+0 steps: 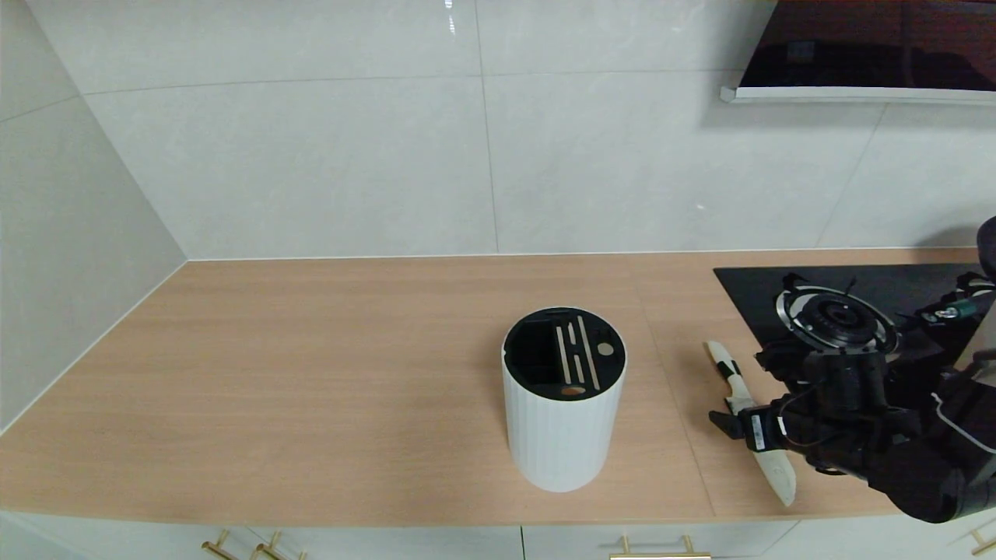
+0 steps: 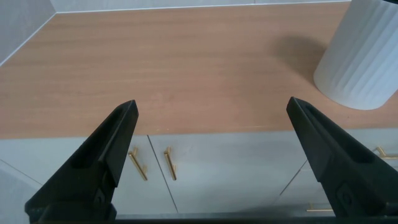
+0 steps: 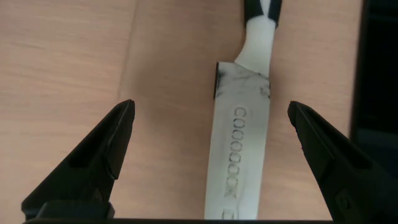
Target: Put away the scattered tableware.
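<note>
Jaws spread above knife, blade toward counter front.

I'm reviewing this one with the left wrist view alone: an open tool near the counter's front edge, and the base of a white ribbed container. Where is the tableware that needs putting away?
Observer: A knife lies on the counter, between the container and the black cooktop.
Operator: Has the right tool got it?
Observer: No. The right tool is open, with its fingers on either side of the blade, near the handle.
Operator: What does the container's top offer?
Observer: A black insert with one large opening and several narrow slots.
</note>
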### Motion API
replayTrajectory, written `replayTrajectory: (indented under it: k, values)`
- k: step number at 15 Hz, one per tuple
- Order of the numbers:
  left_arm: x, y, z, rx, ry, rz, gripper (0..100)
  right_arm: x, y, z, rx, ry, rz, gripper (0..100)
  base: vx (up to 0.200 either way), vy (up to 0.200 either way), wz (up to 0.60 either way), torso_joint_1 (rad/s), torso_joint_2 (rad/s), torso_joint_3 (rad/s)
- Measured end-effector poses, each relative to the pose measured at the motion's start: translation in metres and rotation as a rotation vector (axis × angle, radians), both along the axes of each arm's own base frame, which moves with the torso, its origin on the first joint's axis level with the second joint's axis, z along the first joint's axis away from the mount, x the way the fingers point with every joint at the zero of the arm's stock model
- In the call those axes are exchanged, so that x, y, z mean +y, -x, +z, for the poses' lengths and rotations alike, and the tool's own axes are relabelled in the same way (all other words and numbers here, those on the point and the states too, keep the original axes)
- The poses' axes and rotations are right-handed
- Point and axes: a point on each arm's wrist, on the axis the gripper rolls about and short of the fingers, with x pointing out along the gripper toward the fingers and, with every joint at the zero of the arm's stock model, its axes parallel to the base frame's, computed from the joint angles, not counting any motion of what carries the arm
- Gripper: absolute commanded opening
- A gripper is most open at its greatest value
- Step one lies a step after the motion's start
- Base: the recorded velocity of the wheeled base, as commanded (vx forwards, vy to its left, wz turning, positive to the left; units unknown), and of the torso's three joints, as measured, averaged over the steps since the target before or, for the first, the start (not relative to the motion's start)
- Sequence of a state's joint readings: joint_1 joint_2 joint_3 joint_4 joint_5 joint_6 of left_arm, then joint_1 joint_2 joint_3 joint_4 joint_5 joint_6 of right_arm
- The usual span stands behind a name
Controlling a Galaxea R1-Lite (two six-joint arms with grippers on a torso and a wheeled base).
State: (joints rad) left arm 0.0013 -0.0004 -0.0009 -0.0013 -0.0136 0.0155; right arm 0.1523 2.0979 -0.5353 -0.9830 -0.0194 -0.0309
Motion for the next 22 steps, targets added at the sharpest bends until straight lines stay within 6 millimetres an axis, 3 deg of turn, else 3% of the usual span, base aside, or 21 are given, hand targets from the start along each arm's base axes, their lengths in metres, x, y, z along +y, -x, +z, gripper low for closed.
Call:
replayTrajectory:
  k: [7, 19, 20, 22]
  values:
    - [0.0, 0.0, 0.0, 0.0, -0.001, 0.0, 100, -0.009, -0.016, -0.014, -0.017, -0.036, -0.061, 100, 0.0, 0.0, 0.0, 0.0, 0.0, 0.0]
    - [0.0, 0.0, 0.0, 0.0, 0.0, 0.0, 100, -0.013, -0.02, -0.026, -0.006, -0.035, -0.073, 100, 0.0, 0.0, 0.0, 0.0, 0.0, 0.0]
    - [0.0, 0.0, 0.0, 0.0, -0.001, 0.0, 100, -0.013, -0.021, -0.026, -0.008, -0.035, -0.075, 0, 0.0, 0.0, 0.0, 0.0, 0.0, 0.0]
    - [0.0, 0.0, 0.0, 0.0, 0.0, 0.0, 100, -0.013, -0.021, -0.028, -0.004, -0.034, -0.075, 0, 0.0, 0.0, 0.0, 0.0, 0.0, 0.0]
